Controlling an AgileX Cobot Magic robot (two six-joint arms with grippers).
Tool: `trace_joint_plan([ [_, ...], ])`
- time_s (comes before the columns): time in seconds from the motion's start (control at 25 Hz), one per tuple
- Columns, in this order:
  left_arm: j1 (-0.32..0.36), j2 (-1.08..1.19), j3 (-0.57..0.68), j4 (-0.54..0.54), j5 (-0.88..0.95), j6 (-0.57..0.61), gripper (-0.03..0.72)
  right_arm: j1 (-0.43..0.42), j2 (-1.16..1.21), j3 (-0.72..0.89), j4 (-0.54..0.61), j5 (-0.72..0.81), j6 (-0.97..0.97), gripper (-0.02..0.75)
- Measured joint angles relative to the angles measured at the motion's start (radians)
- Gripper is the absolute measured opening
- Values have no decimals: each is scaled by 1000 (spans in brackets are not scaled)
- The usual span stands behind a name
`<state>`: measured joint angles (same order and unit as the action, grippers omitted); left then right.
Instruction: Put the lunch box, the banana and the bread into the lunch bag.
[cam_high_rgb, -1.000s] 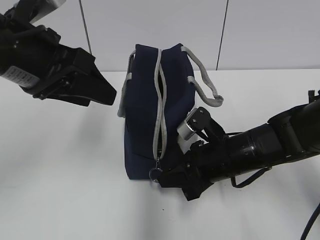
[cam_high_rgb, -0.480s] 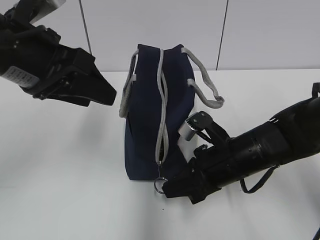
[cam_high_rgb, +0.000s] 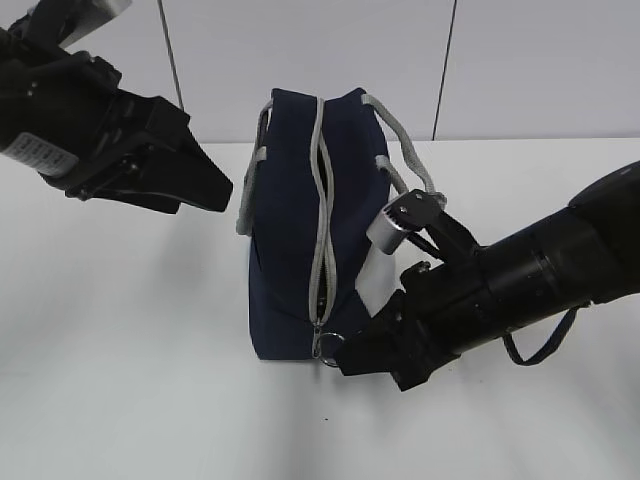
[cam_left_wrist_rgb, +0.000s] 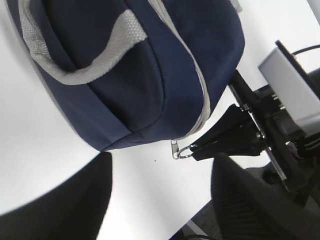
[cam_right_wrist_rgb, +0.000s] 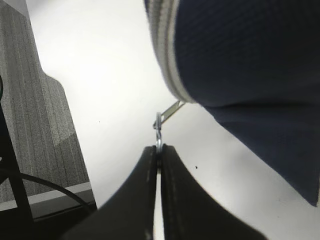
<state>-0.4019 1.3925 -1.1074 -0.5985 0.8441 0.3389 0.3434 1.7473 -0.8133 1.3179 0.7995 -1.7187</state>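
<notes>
Two arms frame the lunch bag (cam_high_rgb: 305, 215), which stands upright on the white table (cam_high_rgb: 130, 380) near the centre of the exterior view. It is a navy fabric bag with a white panel low on its right side. Its grey zipper (cam_high_rgb: 320, 220) runs over the top and down the near end face, and the slider sits at the lower end of the track, close to the table surface. Grey strap handles (cam_high_rgb: 405, 170) hang down on both sides of the bag.

Right gripper (cam_high_rgb: 345, 352): positioned low, just beside the bottom near corner of the bag. Its jaws are closed flat against each other and pinch the metal ring pull (cam_right_wrist_rgb: 158, 131) of the zipper; the right wrist view shows the ring clamped edge-on between the fingertips.

Left gripper (cam_high_rgb: 215, 185): raised above the table to the left of the bag, clear of the fabric and handles. Its jaws stand apart with nothing between them.

Lunch box, banana and bread: not visible in any view.
</notes>
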Motion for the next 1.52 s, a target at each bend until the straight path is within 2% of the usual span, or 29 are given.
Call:
trace_joint_plan([
  [0.48,0,0,0,0,5,0,433,0,-165,-32,-29,-84,34,-16],
  [0.92,0,0,0,0,7,14,431,0,-171,-183,-43,-104,52,-16],
  [1.52,0,0,0,0,8,35,424,0,-171,-265,-44,-165,54,-16],
])
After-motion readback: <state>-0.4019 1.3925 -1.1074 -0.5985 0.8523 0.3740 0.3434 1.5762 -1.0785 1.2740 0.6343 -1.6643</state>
